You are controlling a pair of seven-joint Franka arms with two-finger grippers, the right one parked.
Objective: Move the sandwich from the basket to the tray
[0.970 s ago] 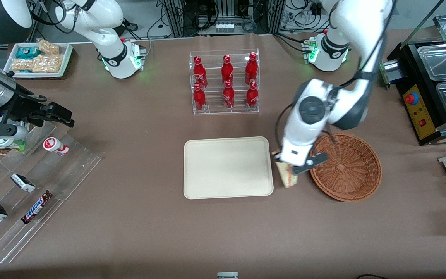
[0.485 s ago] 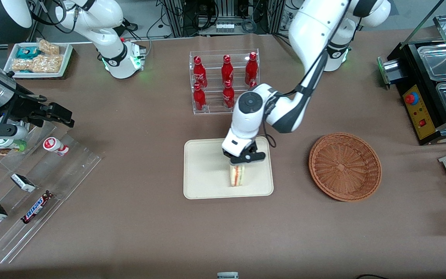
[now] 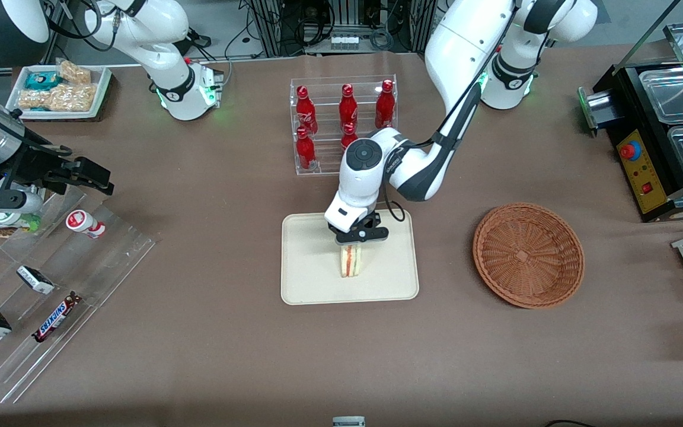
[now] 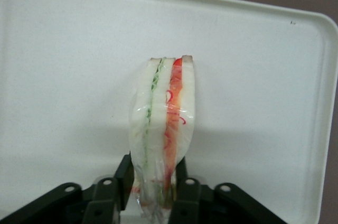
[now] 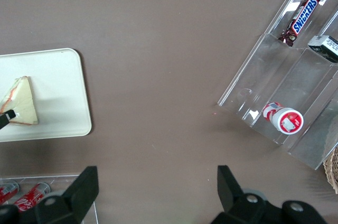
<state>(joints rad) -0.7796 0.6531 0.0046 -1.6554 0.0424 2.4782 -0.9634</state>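
**Sandwich over tray, in my grip**

My gripper (image 3: pixel 356 240) pinches the sandwich (image 3: pixel 351 261) by one end, fingers (image 4: pixel 124 174) pressed on both bread faces. It stands on edge over the middle of the tray (image 3: pixel 306 284), filling stripes up. Basket (image 3: pixel 528 255) sits toward my arm's end of the table, well apart from the tray.

Front view: high, looks steeply down on the whole table (image 3: pixel 211 356), from wide range. Left wrist view: close, looks past the gripper (image 4: pixel 153 192) along the sandwich (image 4: pixel 162 129) to the tray (image 4: pixel 63 76). Right wrist view: looks straight down on the table from mid height. Shared by all three: tray and sandwich.
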